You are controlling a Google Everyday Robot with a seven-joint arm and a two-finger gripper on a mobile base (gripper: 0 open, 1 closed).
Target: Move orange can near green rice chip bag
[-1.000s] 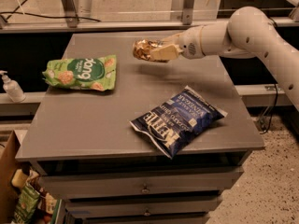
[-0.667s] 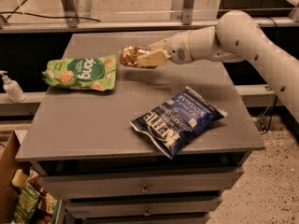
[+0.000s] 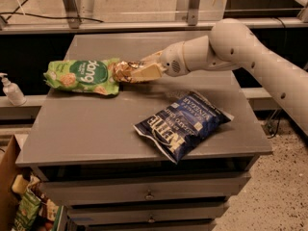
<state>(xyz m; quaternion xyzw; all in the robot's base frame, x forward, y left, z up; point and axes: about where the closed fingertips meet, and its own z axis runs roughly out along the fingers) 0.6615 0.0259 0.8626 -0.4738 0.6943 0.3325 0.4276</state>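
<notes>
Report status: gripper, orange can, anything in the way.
Gripper shut on orange can, over the table. Can right beside green rice chip bag, at its right end. Blue Kettle bag lies apart, nearer the front, not in the way.

View: one camera, high in front of the table [image 3: 96, 129], looking down across it, fairly near.
Gripper [image 3: 132, 72]: left of centre, clasping the orange can [image 3: 120, 71].

Swung the gripper [image 3: 135, 72], clamped on the orange can [image 3: 121, 71], leftward from well right of the green rice chip bag [image 3: 82, 76] to that bag's right edge. Brought the can from clear of the bag to just beside it, perhaps touching.
</notes>
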